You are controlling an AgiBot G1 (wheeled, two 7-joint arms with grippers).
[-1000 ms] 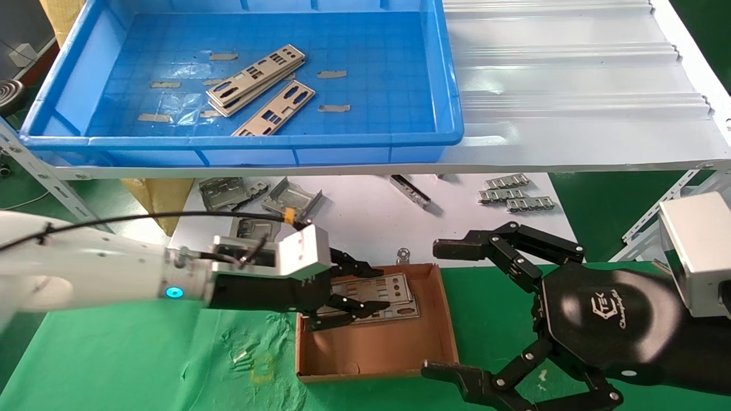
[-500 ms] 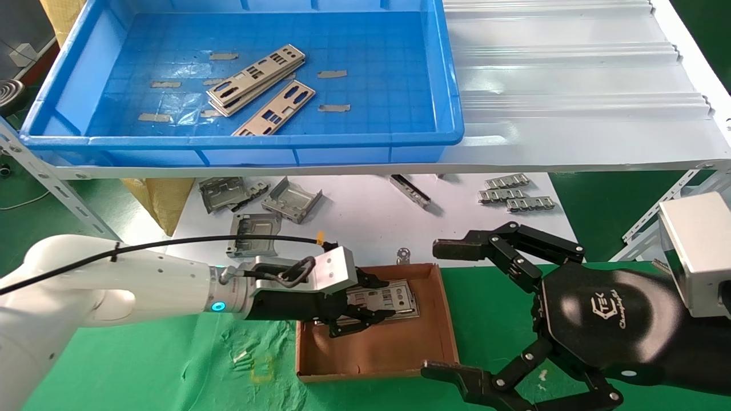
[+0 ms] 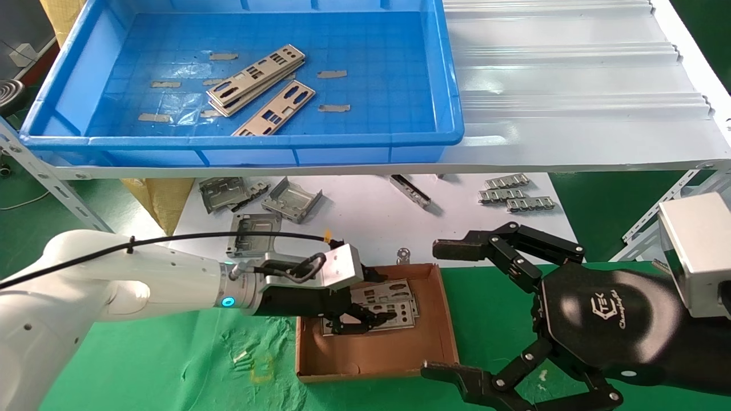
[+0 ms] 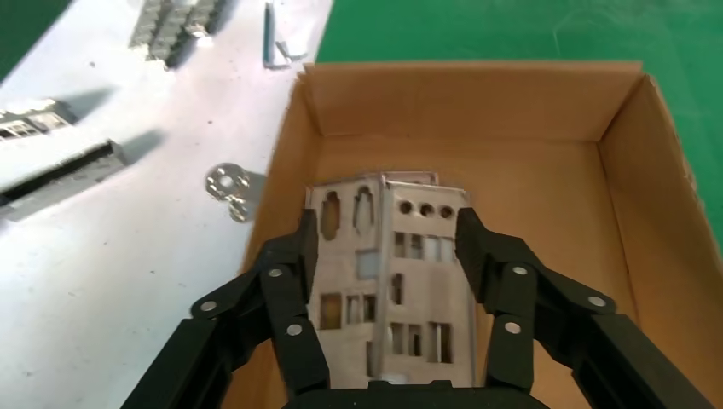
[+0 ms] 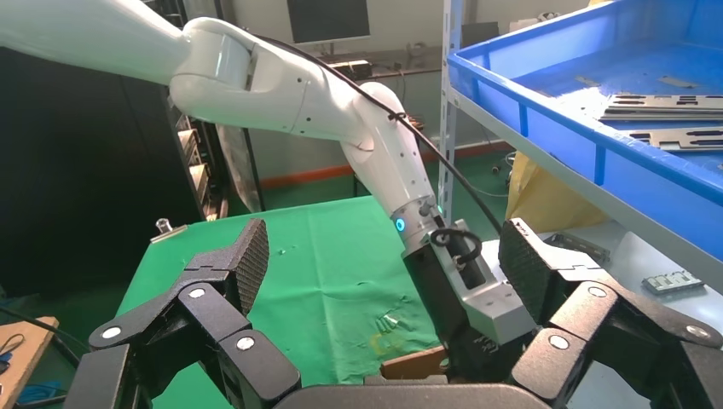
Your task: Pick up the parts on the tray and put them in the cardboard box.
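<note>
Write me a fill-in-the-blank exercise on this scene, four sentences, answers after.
1. The left tool is inside the ____ box.
2. Its fingers flank a punched metal ____ lying in the box.
3. More plates wait in the ____ tray on the shelf.
4. The right tool hovers beside the box with its fingers ____.

Missing words: cardboard; plate; blue; open

A factory-style workshop: slotted-angle steel shelving (image 3: 43, 171) carries a blue parts tray (image 3: 365, 145), stamped metal brackets (image 3: 291, 200) litter a white bench, and green matting (image 3: 143, 359) covers the worktable.
</note>
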